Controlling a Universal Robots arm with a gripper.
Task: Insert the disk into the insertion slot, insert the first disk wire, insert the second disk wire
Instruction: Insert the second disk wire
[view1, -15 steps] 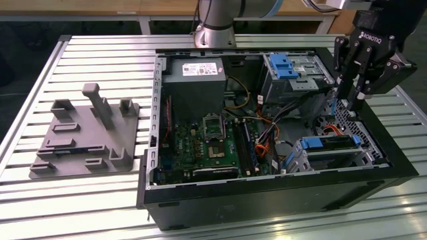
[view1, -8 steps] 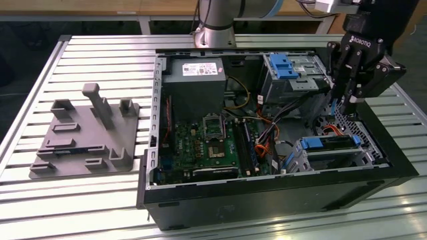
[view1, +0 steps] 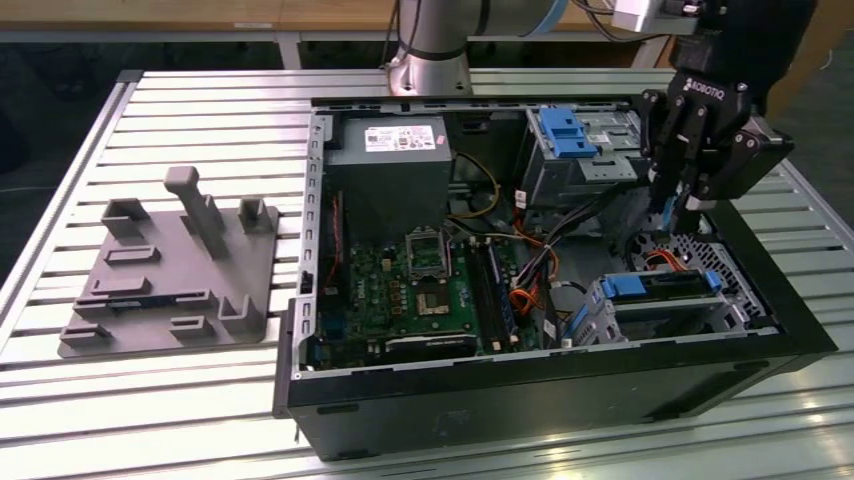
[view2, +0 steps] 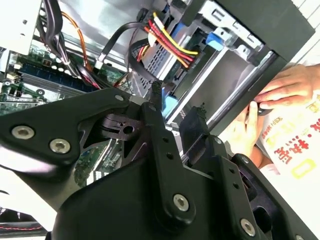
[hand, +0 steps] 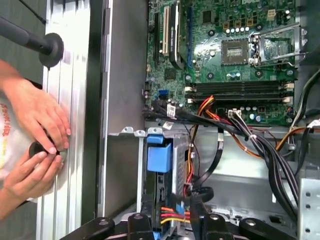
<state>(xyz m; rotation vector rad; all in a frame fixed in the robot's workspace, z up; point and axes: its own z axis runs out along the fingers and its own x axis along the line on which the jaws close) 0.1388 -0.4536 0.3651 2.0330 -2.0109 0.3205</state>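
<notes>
The disk (view1: 667, 288), silver in its blue carrier, lies inside the insertion slot (view1: 701, 318), the perforated cage at the case's corner on the exterior view's right. My gripper (view1: 674, 225) hangs just above the disk's rear end. It is open, and the blue carrier (view2: 170, 106) shows through the gap between the fingertips (view2: 156, 92). A red, yellow and orange wire bundle (hand: 172, 216) runs under my gripper (hand: 170, 215) toward the disk, beside the carrier's blue tab (hand: 160, 157). A black cable (hand: 214, 165) loops close by.
A taller cage with a blue latch (view1: 571, 135) stands behind the slot. The power supply (view1: 387, 150) and motherboard (view1: 420, 290) take up the case's other side. A grey fixture (view1: 174, 270) sits on the slatted table. A person's hands (hand: 35, 145) rest outside the case wall.
</notes>
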